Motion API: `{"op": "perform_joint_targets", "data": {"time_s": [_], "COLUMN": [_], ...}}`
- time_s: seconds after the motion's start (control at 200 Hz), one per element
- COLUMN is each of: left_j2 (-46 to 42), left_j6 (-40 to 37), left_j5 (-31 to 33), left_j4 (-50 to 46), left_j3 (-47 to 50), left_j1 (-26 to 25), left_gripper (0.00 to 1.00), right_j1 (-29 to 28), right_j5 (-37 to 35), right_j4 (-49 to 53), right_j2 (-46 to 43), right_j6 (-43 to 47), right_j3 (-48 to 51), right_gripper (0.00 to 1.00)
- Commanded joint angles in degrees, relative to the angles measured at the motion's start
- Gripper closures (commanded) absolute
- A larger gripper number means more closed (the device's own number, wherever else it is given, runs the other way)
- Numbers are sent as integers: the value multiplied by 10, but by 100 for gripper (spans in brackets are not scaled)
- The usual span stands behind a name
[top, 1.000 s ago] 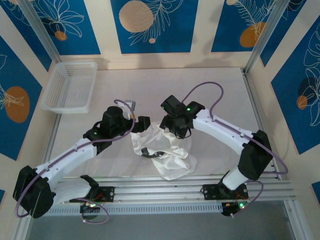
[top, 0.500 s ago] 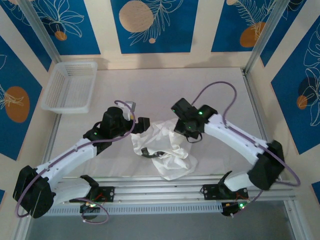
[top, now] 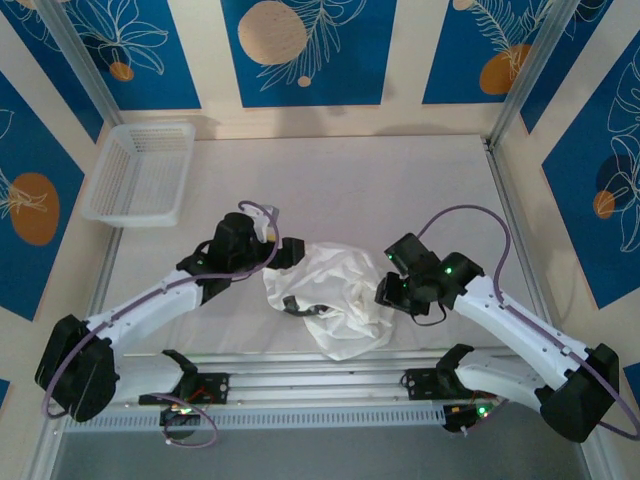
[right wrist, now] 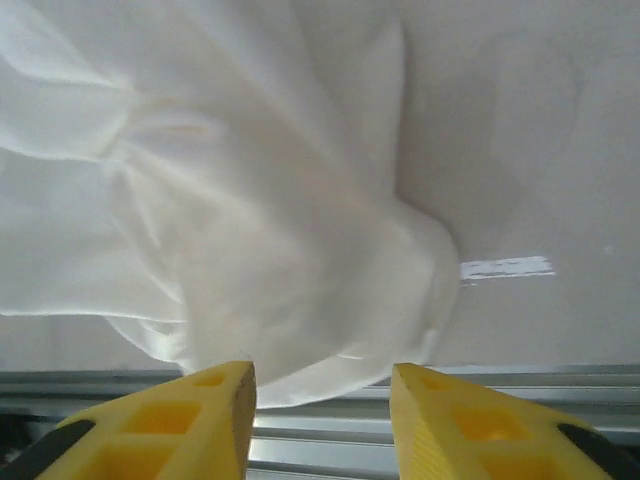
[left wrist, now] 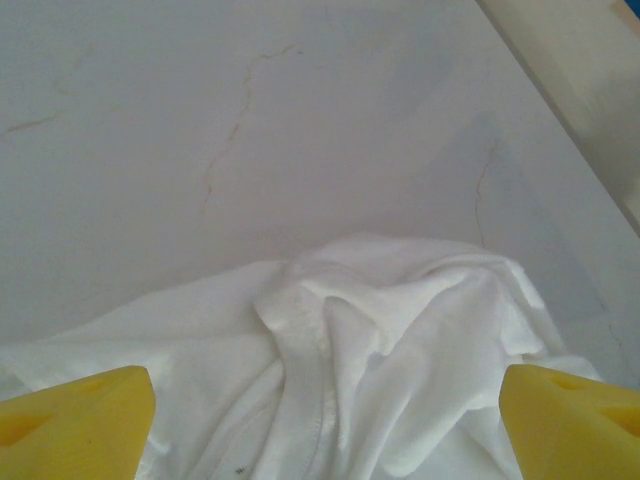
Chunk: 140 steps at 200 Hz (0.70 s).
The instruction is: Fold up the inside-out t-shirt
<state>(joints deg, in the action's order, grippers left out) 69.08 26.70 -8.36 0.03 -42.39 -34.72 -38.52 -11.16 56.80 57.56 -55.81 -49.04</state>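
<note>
A: Top external view is showing the inside-out t-shirt (top: 335, 285) lying as a crumpled heap at lower centre of the frame, between both arms. What are the pincers doing?

B: The left gripper (top: 291, 250) is hovering at the heap's upper-left edge, jaws spread wide, holding nothing. The right gripper (top: 384, 293) is sitting at the heap's right edge, jaws parted more narrowly, and I'm seeing no cloth pinched between them.

A: So I'm judging that spreading is coming before any folding.

B: Agreed. Each pincer should be taking a single layer at an outer edge, ideally a hem or shoulder. Then they should be pulling apart gently, so the thin cotton is flattening rather than twisting.

A: What's proving hard to read?

B: Sleeves, hem and collar are lying buried in wrinkles. A small dark strip (top: 291, 304) is peeking out at the heap's left, perhaps the label. The right wrist view is blurring the cloth, so I cannot tell whether those fingertips are touching fabric.
</note>
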Motion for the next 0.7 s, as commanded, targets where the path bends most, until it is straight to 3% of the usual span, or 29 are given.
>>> {"op": "perform_joint_targets", "data": {"time_s": [0.0, 0.16, 0.285, 0.365, 0.48, 0.535, 0.645, 0.695], "left_j2": [-1, -7, -4, 6, 49, 86, 108, 95], "left_j6": [5, -1, -10, -20, -46, -65, -64, -44], "left_j5": [-22, -21, -37, -70, -146, -161, -79, -44], "left_j4": [13, 3, 6, 13, -6, -56, -101, -88], "left_j3": [-20, -15, -14, -18, -50, -86, -105, -88], "left_j1": [4, 4, 4, 3, -5, -19, -46, -44], "left_gripper": [11, 11, 11, 11, 11, 11, 11, 10], "right_j1": [7, 17, 53, 97, 120, 114, 42, 1], "right_j5": [-24, -67, -38, 32, 169, 221, 224, 210], "right_j4": [3, 24, -14, -81, -222, -285, -374, -402], "right_j2": [-7, -12, -23, -28, -17, -5, 15, 28], "right_j6": [-41, -66, -74, -53, -26, -31, -45, -49], "right_j3": [-12, 14, 70, 104, 144, 154, 148, 143], "right_gripper": [56, 52, 49, 48, 38, 50, 100, 100]}}
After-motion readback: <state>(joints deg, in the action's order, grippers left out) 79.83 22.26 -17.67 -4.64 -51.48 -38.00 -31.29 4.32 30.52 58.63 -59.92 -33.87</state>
